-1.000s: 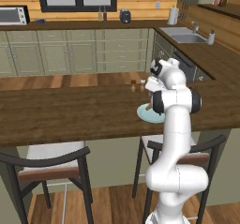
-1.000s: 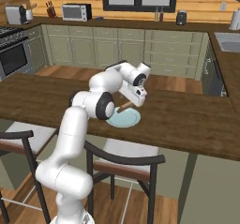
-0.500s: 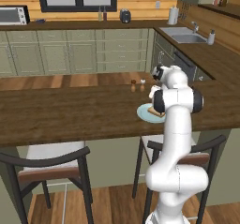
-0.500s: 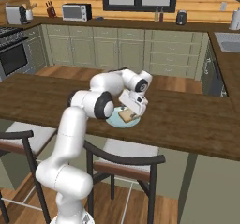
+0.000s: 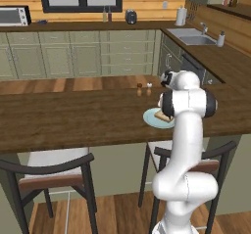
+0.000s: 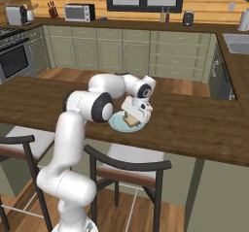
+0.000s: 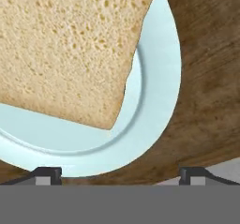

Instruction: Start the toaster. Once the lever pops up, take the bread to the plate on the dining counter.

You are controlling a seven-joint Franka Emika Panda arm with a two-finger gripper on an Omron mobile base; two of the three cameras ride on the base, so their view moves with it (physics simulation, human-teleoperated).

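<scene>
Bread (image 7: 65, 49): lies flat on the plate (image 7: 154, 101), lighter face up, one corner pointing toward the near rim; nothing grips it.
Plate: pale blue-green, sits on the dining counter (image 5: 73, 118) near its front edge, above the chair (image 5: 51, 176) line.
Change: a second ago the hand was higher and the slice was up between the fingers, over the plate; now the slice rests on the plate and the fingers are parted.
Gripper (image 6: 137, 110): spread wide, holding nothing, hanging just above the slice; in the hand view the two fingertips (image 7: 47, 174) stand far apart at either side, with plate and counter wood between them.
Arm: folded low over the counter, wrist bent down toward the plate.
Nearby: two small shakers (image 5: 143, 88) stand on the counter behind the plate, apart from it.
Task reading: delivery looks done, as bread is on the plate at the dining counter. What seems left is lifting the hand clear.
Risk: slight; a fingertip could brush the slice on the way up, so a straight rise looks safest.
</scene>
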